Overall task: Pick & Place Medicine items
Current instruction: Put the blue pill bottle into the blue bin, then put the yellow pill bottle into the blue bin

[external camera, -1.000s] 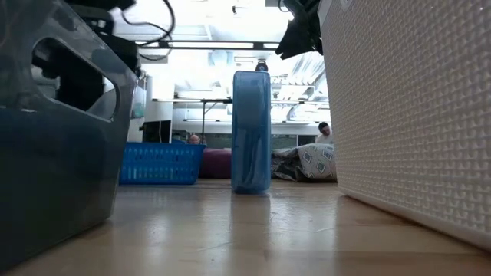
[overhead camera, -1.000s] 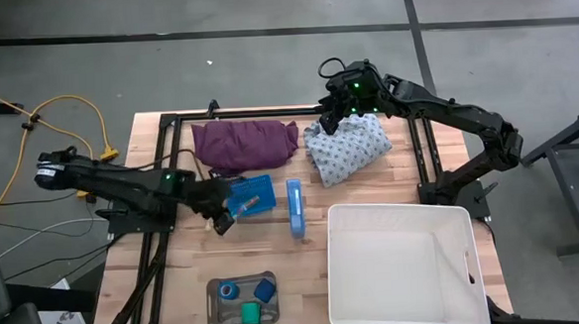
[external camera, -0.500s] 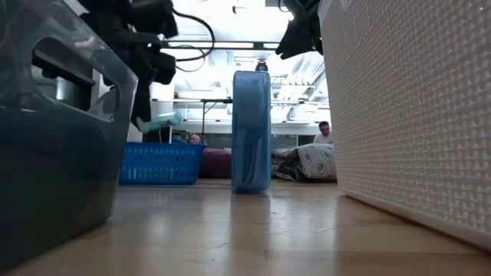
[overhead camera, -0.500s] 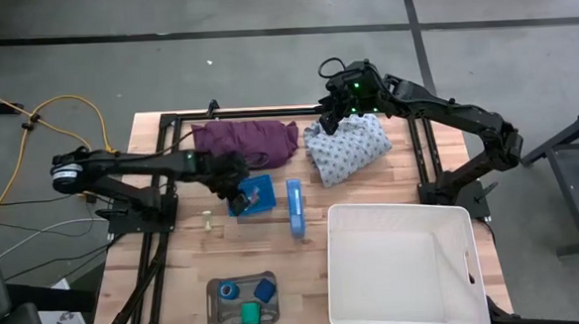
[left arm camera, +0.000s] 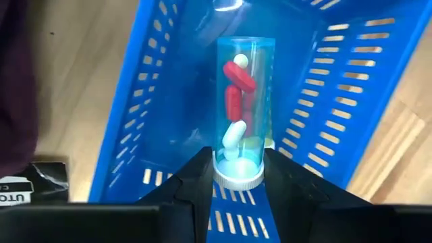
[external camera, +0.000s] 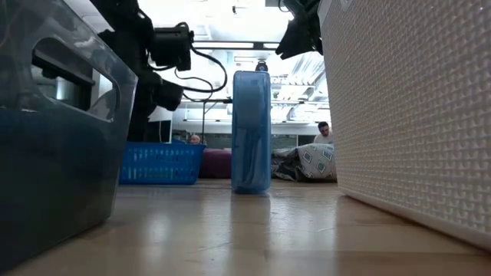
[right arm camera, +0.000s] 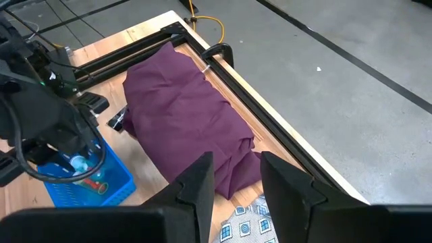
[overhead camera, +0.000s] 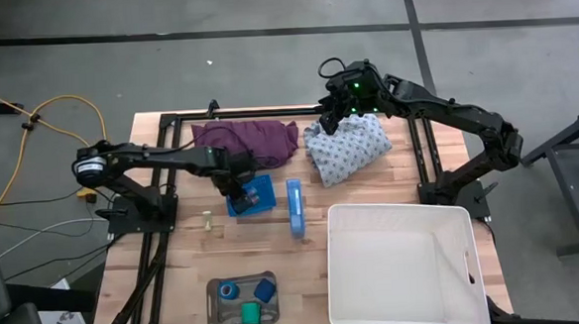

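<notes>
Since a second ago, the left gripper (left arm camera: 235, 177) has shifted a little to hang over the blue basket (overhead camera: 253, 196), clamping a clear blue vial (left arm camera: 241, 118) by its white cap. Red and white capsules fill it. Over the patterned cloth (overhead camera: 346, 145), the right gripper (right arm camera: 236, 181) hovers narrow and empty.

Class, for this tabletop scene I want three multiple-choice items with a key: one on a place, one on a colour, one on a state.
1. Where is the left gripper?
A. over the blue basket
B. over the white bin
C. above the grey tray

2. What colour is the cloth at the table's far edge, beside the patterned cloth?
A. yellow
B. purple
C. white

3. What state is the left gripper in?
A. open and empty
B. shut on a clear pill vial
C. shut on a cloth

Key:
1 A, the blue basket fills its wrist view.
2 B, the high view shows purple.
3 B, the vial's cap sits between its fingers.
</notes>
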Controlling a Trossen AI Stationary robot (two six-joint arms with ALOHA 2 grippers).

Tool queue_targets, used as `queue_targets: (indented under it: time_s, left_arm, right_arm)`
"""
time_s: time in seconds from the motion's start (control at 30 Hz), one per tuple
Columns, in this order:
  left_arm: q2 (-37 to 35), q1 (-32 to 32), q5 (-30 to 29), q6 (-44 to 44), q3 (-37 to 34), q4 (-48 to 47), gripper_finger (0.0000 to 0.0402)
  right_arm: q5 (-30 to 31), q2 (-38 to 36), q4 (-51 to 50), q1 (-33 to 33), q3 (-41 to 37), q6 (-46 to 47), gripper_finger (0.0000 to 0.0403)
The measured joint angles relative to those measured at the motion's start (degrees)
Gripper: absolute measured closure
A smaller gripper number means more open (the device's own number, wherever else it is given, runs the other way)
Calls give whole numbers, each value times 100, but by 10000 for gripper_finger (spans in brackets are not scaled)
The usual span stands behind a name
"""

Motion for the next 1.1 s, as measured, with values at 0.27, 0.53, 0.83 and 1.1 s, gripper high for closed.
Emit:
queue_targets:
  time_s: [0.27,0.53,0.83,1.1]
  left_arm:
    - [15,66,-130,148,0,5,291]
    - [15,64,-304,106,0,1,280]
    - [15,57,-298,195,0,1,251]
    - [15,57,-293,197,-2,-1,250]
  right_arm:
    - [0,0,1,0,0,0,293]
    - [2,0,0,0,0,-1,293]
    - [0,0,0,0,0,-1,293]
    - [1,0,0,0,0,0,293]
